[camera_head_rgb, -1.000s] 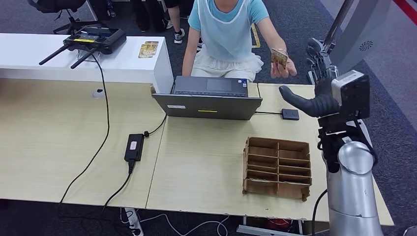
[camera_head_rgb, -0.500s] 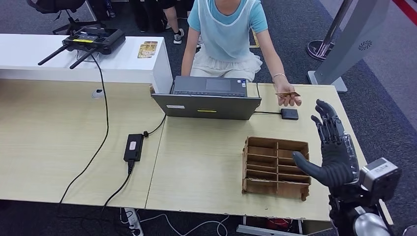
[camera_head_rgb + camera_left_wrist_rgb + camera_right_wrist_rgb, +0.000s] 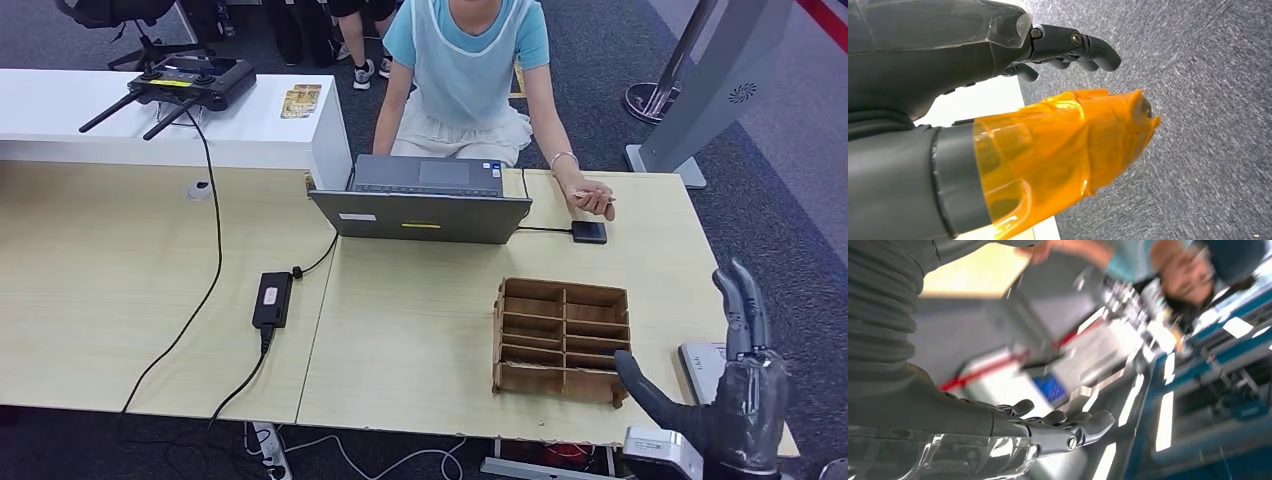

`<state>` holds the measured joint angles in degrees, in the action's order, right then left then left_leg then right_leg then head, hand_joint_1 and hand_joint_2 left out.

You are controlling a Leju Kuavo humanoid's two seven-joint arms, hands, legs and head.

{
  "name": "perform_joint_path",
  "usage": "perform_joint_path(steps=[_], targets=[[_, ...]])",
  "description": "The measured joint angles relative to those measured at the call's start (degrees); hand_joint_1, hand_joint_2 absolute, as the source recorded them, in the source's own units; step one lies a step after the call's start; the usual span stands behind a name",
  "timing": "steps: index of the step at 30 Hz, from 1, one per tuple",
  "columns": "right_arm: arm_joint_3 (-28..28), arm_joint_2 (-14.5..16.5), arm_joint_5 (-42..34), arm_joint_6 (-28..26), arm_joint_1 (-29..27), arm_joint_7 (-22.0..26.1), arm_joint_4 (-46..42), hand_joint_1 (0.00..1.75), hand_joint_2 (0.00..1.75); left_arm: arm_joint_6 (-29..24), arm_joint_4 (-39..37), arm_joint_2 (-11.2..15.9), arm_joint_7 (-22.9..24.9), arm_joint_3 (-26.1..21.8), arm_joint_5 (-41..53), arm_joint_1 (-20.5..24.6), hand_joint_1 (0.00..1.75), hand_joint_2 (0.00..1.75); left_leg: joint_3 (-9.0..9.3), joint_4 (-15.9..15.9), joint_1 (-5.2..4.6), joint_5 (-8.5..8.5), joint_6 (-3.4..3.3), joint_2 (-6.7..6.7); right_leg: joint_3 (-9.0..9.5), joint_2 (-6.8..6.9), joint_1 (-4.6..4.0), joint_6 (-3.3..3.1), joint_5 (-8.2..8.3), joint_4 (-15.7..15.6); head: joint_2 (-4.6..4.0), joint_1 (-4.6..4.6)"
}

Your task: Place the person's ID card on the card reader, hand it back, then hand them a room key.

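Card (image 3: 594, 196) in the person's hand (image 3: 592, 197), just behind the card reader (image 3: 590, 232), looks thin, stiff, light and slippery, so the empty, spread right hand (image 3: 735, 405) should pinch its free edge.

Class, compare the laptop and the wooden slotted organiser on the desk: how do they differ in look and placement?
The laptop is grey, smooth and closed-backed; the organiser is brown wood, divided into open slots. The laptop stands at the desk's far edge before the person; the organiser sits nearer the robot, close to its right hand. Both rest on the desk.
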<state>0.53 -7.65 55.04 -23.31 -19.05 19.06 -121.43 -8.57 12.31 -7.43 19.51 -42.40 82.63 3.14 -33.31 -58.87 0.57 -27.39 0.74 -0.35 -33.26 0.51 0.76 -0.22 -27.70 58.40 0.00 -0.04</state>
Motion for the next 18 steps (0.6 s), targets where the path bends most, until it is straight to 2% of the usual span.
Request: perform_joint_path(steps=[3,8,12,14,16,18], targets=[[1.4,-0.1,9.2,-5.1,-2.1,-4.2,-1.0,0.00,1.75,0.0,0.0,0.0,0.1,0.0,0.1,0.0,0.00,0.00,0.01,0.0,0.00,-0.01,0.00,0.04,-0.01,-0.02,0.00,0.00,0.00,0.0,0.01,0.00],[3.1,-0.5,13.3,-6.2,-3.8,-7.3,-1.5,0.00,1.75,0.0,0.0,0.0,0.1,0.0,0.1,0.0,0.00,0.00,0.01,0.0,0.00,0.00,0.00,0.08,0.00,-0.04,0.00,0.00,0.00,0.0,0.01,0.00],[4.1,-2.9,29.5,-8.1,-5.0,-15.0,-1.5,0.00,1.75,0.1,0.0,0.0,0.4,0.0,0.3,0.0,0.00,0.00,0.02,0.0,-0.01,0.00,0.00,0.08,0.00,-0.03,0.01,0.00,0.01,0.0,0.01,0.01],[3.5,-4.6,33.9,-8.1,-5.8,-14.8,-1.4,0.00,1.75,0.1,0.0,0.0,0.6,0.0,0.4,0.0,0.00,0.00,0.01,0.0,-0.01,-0.01,0.00,0.08,0.01,-0.03,0.01,0.00,0.01,0.0,0.01,0.02],[2.7,-5.9,34.6,-6.9,-6.4,-13.0,-1.2,0.00,1.75,0.1,0.0,0.0,0.6,-0.1,0.5,0.0,0.00,0.00,0.01,0.0,-0.01,-0.01,-0.01,0.09,0.01,-0.04,0.01,0.01,0.01,0.0,0.02,0.02],[2.3,-8.2,34.8,-4.4,-6.6,-14.4,-0.8,0.00,1.75,0.1,0.0,0.0,0.6,-0.3,0.6,0.0,0.00,0.00,0.00,0.0,-0.02,-0.02,-0.02,0.09,0.01,-0.04,0.02,0.01,0.01,0.0,0.02,0.00]])
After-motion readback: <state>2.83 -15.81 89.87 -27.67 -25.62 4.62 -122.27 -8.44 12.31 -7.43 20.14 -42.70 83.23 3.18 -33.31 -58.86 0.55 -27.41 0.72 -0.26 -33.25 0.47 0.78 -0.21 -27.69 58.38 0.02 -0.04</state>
